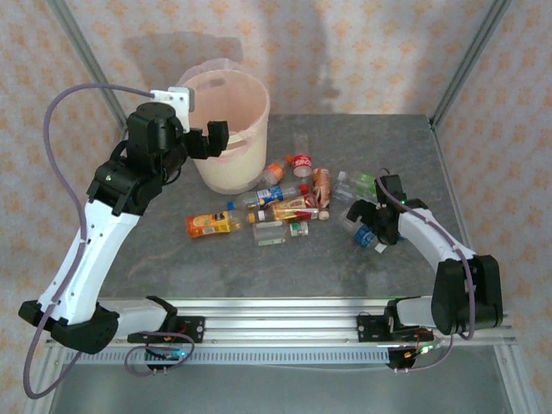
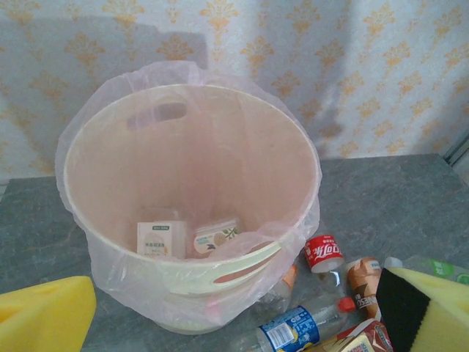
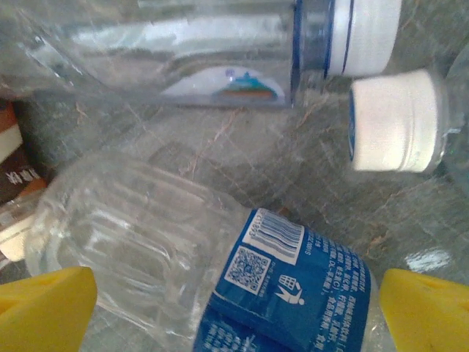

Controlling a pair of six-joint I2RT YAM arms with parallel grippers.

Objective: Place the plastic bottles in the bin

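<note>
Two plastic bottles (image 2: pixel 163 236) at the bottom of the bin (image 1: pixel 246 103). Wide-open left tool (image 1: pixel 210 141) above its rim. Wide-open right tool (image 3: pixel 234 312) low over a blue-labelled bottle (image 3: pixel 168 242) lying on the table (image 1: pixel 345 272), yellow pads (image 3: pixel 44 308) either side. More bottles (image 1: pixel 285 203) strewn just right of the bin.

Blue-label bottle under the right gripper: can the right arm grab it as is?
Probably yes: the right gripper is open and straddles the blue-label bottle, and nothing lies on top of it.
</note>
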